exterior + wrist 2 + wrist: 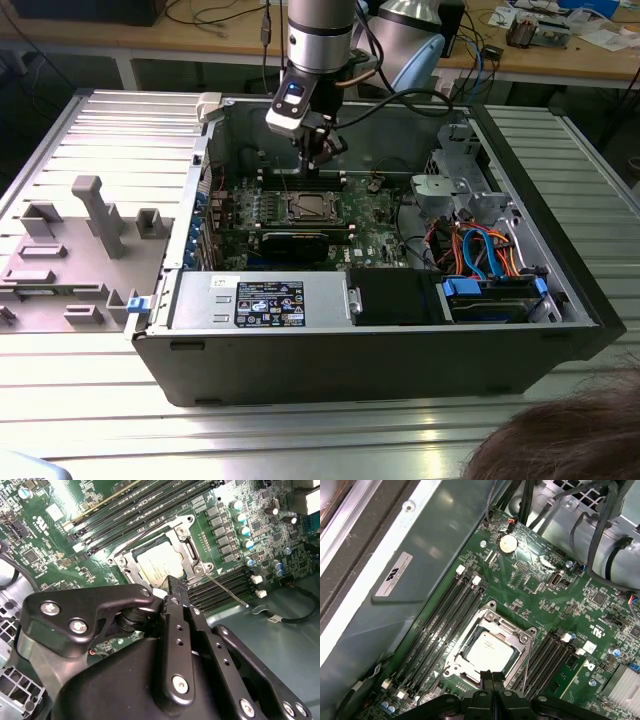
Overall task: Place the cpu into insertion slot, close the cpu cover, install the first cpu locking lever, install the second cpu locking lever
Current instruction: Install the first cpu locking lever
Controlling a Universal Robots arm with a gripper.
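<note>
1. You work on a ribbed metal bench (80, 400) with wooden desks behind it; an open computer case (380, 350) lies on its side there, with grey plastic fixtures (90, 215) on the exterior view's left.
2. The gripper (318, 160) hangs inside the case, over the far edge of the green circuit board (580, 625), just above the socket (308, 206).
3. In both wrist views the two fingers (492, 700) are pressed together, and nothing is between them.
4. The chip (487, 652) already lies flat in the socket recess, its silvery top bare.
5. The cover (185, 545) seems to lie down around the chip as a thin metal frame.
6. One thin lever (227, 591) stands free beside the socket, angled away over the memory slots (440, 630). I cannot tell how the other lever stands.
7. Judge the chip as light, stiff and slick, and the socket contacts beneath it as delicate; do not press on its face.
8. The cover is thin springy sheet: push on its rim, not the window.
9. The lever is stiff wire; take it near its free, bent end.
</note>
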